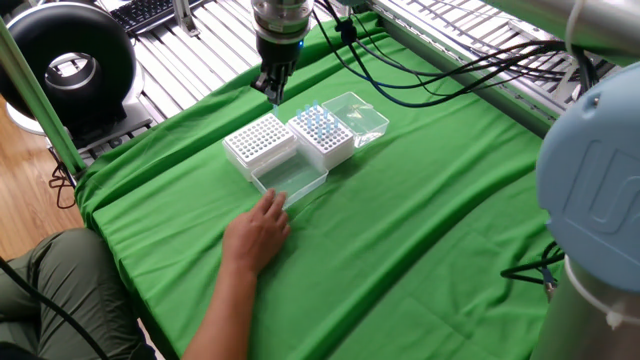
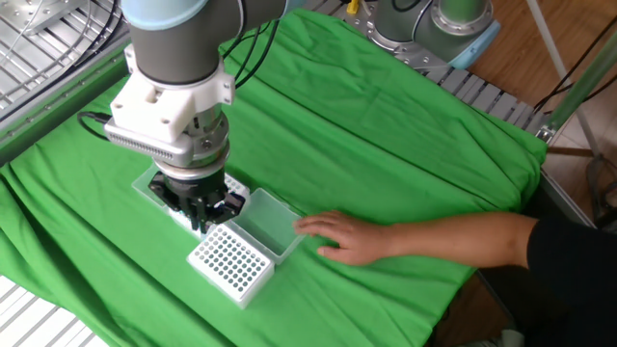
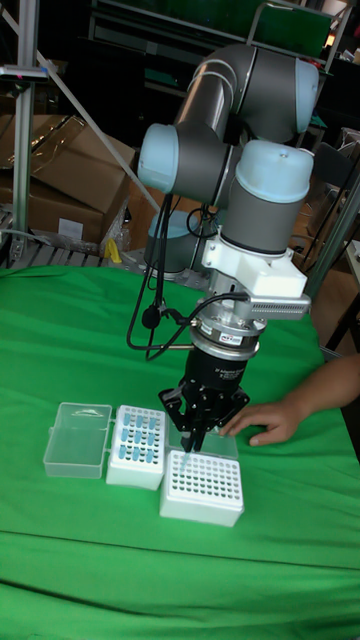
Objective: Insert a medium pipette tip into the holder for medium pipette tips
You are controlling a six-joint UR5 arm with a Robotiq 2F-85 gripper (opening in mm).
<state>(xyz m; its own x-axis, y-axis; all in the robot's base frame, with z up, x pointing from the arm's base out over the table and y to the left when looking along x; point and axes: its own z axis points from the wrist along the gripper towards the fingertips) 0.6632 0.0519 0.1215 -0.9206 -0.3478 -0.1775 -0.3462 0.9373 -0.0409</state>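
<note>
The gripper (image 3: pixel 195 437) hangs above the back edge of the white holder (image 3: pixel 202 488), fingers drawn close together; a pipette tip sits between them. The holder lies near the middle of the green-covered worktop (image 1: pixel 420 220), just beside a tip box (image 3: pixel 137 445) with blue tips and its clear lid (image 3: pixel 78 439). A person's hand (image 2: pixel 337 234) rests at another clear lid (image 2: pixel 269 225) beside the holder.

Two high cameras face the green table (image 1: pixel 420 230) from adjacent sides; the tall one looks down at a slant, nearer.
</note>
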